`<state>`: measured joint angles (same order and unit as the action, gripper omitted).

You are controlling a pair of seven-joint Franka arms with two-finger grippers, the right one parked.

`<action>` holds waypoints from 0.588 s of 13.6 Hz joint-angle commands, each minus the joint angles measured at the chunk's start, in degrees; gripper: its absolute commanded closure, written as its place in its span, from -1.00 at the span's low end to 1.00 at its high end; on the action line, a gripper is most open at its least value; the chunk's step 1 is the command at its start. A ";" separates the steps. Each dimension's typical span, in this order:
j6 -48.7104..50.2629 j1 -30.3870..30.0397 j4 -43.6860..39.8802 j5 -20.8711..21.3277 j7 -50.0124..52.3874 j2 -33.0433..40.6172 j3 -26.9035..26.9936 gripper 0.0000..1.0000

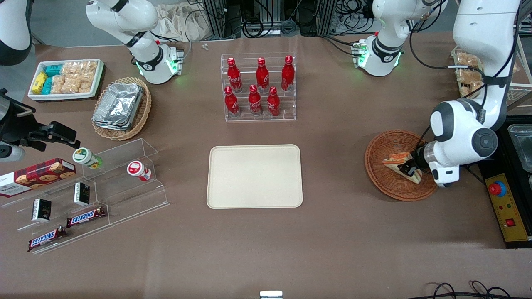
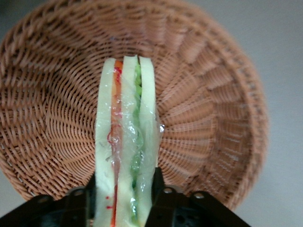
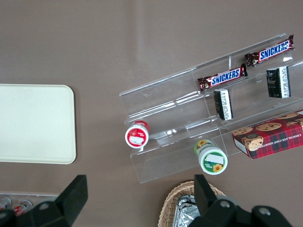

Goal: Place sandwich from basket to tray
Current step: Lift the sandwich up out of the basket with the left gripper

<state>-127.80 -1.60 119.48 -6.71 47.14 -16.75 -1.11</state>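
The sandwich (image 1: 399, 162) (image 2: 127, 142) is a clear-wrapped wedge of white bread with orange-red and green filling. It is over the round reddish-brown basket (image 1: 384, 149) (image 2: 213, 104), toward the working arm's end of the table. My left gripper (image 1: 409, 169) (image 2: 124, 198) is shut on the sandwich, one black finger pressed against each bread face. Whether the sandwich still touches the wicker floor cannot be told. The cream-beige tray (image 1: 254, 176) (image 3: 33, 124) lies flat at the middle of the table, with nothing on it.
A clear rack of red bottles (image 1: 259, 87) stands farther from the front camera than the tray. Toward the parked arm's end are a tan basket of foil containers (image 1: 121, 107), a white snack box (image 1: 66, 79) and clear acrylic steps (image 1: 95, 191) with candy bars. A control box (image 1: 505, 207) lies beside the basket.
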 commanded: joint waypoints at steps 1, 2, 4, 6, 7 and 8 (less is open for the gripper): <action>10.84 0.19 -4.05 0.38 -0.11 6.10 -0.12 1.00; 17.17 0.63 -7.91 0.47 -1.51 6.81 -0.30 1.00; 28.95 1.68 -14.77 0.47 -7.46 7.95 -1.26 1.00; 34.26 2.04 -18.48 0.38 -16.16 8.75 -4.58 1.00; 34.37 2.04 -18.76 0.38 -16.90 9.01 -7.30 1.00; 33.50 2.21 -19.11 0.47 -17.08 8.58 -11.16 1.00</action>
<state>-94.71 0.16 101.81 -6.66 32.28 -6.92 -7.20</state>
